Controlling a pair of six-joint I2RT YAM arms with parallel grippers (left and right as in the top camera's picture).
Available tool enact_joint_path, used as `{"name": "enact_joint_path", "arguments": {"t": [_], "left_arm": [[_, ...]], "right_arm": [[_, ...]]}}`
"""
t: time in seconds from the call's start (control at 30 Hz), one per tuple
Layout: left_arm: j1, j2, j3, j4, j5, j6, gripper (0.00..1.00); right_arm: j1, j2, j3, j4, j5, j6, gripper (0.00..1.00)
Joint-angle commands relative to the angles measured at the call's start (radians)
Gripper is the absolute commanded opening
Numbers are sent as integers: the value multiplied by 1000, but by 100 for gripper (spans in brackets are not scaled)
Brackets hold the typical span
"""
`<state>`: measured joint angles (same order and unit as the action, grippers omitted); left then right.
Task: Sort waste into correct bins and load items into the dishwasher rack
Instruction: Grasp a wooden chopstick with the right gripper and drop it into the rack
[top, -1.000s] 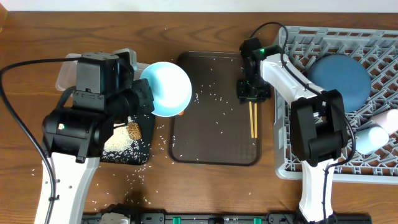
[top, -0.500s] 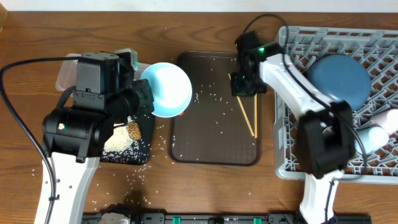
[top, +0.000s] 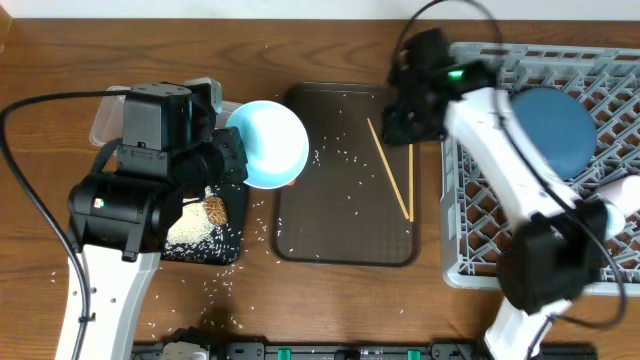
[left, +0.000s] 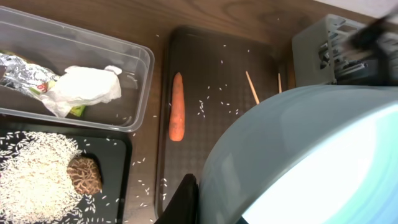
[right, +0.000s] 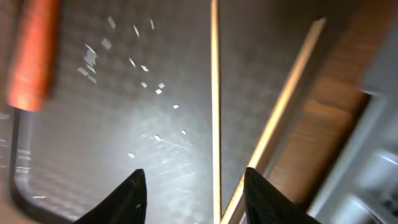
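**A:** Which step is this?

**B:** Getting the chopsticks (top: 388, 168) into the rack (top: 610, 75), I'd judge. They lie on the tray (top: 340, 220) toward its right edge, splayed in a V that meets at the near end. One runs along the edge and the other slants inward.

**A:** Does the right gripper (right: 196, 193) have them?

**B:** No. Its jaws stand partly apart and hold nothing. In the wrist view one stick lies between the fingertips, down on the tray, and the other is off to the side. The gripper hangs over the tray's far right corner.

**A:** And the left?

**B:** The left gripper (top: 233, 157) is clamped on the rim of the bowl (top: 268, 143), held tilted above the tray's left edge. The carrot (left: 177, 115) lies on the tray's left side. The plate (top: 555, 130) already sits in the rack, right of the tray.

**A:** What does the next move call for?

**B:** Probably coming back down and pinching both sticks where they meet, or taking them one at a time.

**A:** What has changed?

**B:** A second ago the sticks lay side by side with the gripper down on their far ends. Then they fanned apart. Now the gripper has let go and lifted away toward the rack.
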<state>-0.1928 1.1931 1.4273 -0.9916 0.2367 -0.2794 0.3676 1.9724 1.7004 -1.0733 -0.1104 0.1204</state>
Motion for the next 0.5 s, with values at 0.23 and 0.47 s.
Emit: {"name": "enact_joint_path", "arguments": {"t": [0.23, 0.47], "left_arm": [[-1, 2, 17, -20, -2, 18, 6], [-1, 2, 17, -16, -2, 18, 6]], "right_arm": [[3, 253, -13, -2, 0, -123, 46], [18, 298, -12, -11, -2, -113, 1]]}}
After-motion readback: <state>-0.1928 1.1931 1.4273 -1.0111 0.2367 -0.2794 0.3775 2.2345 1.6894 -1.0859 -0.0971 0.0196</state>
